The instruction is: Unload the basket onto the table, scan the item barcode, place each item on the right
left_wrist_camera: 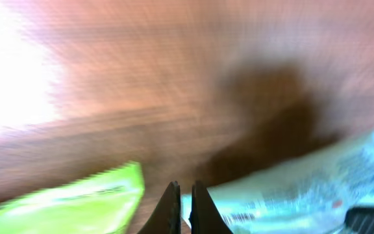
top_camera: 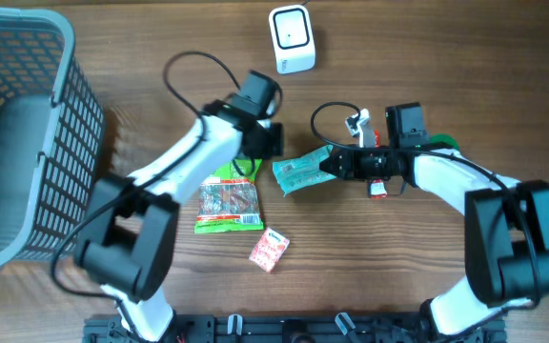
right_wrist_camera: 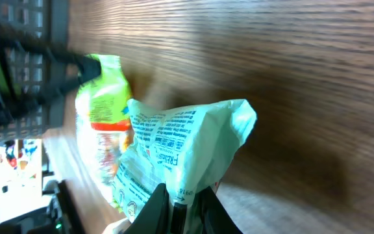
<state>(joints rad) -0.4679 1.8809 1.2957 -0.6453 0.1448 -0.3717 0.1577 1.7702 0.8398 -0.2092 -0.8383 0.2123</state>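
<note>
Operator, your right tool (right_wrist_camera: 182, 195) is clamped on the pale green packet (right_wrist_camera: 180, 136), while your left tool (left_wrist_camera: 182, 195), near the green snack bag (top_camera: 229, 200), has its jaws together.

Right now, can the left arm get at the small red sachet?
Probably yes: the red sachet lies alone on the table; the left gripper is shut and empty, so it must open first.

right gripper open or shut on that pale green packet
Shut on the pale green packet: in the right wrist view the right gripper has both fingers pinched together on the packet's edge.
</note>
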